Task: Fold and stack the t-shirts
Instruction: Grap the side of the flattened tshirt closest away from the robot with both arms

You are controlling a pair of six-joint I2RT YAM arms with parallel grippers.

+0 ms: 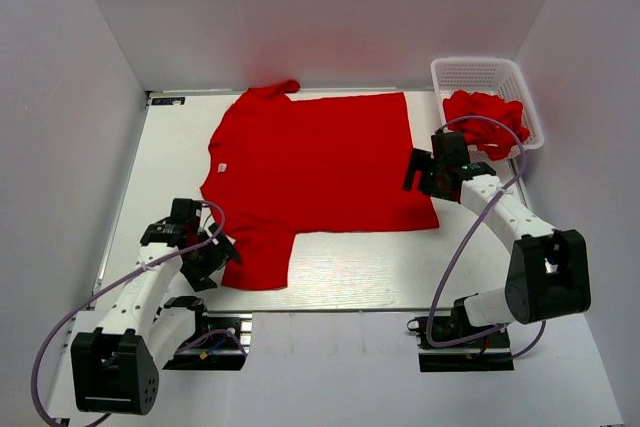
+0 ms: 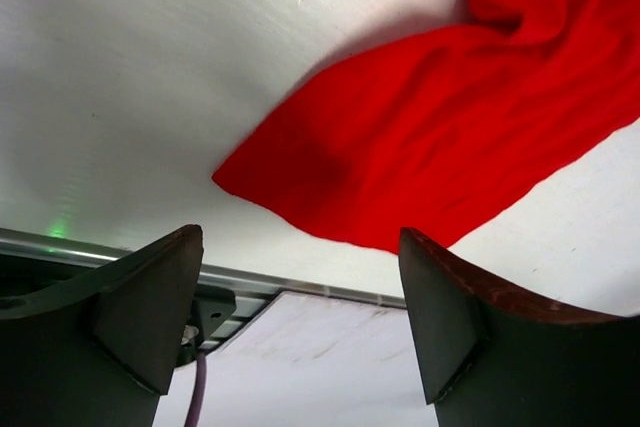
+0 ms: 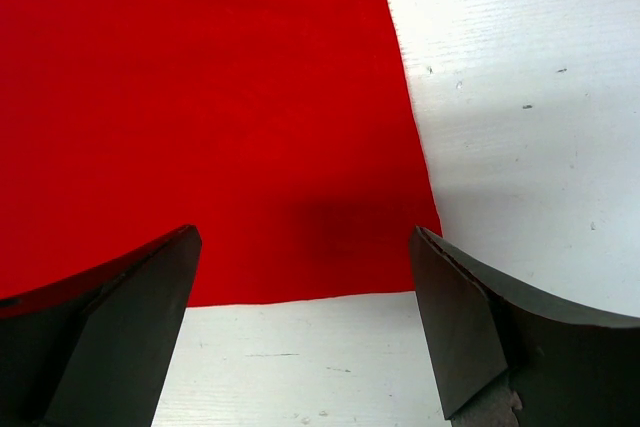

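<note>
One red t-shirt (image 1: 310, 167) lies spread flat on the white table, its small white neck label (image 1: 222, 167) to the left and one sleeve (image 1: 258, 262) pointing to the near edge. More red t-shirts (image 1: 487, 119) sit crumpled in the white mesh basket (image 1: 480, 71). My left gripper (image 1: 215, 257) is open just left of that near sleeve (image 2: 450, 127), with nothing between its fingers (image 2: 150, 307). My right gripper (image 1: 425, 172) hangs open over the shirt's near right hem corner (image 3: 400, 247), its jaws wide apart and empty.
The basket stands at the back right corner of the table. A metal rail (image 2: 300, 287) marks the table's near edge just below the left gripper. White walls close in the left, back and right sides. A purple cable (image 1: 470, 237) loops along the right arm.
</note>
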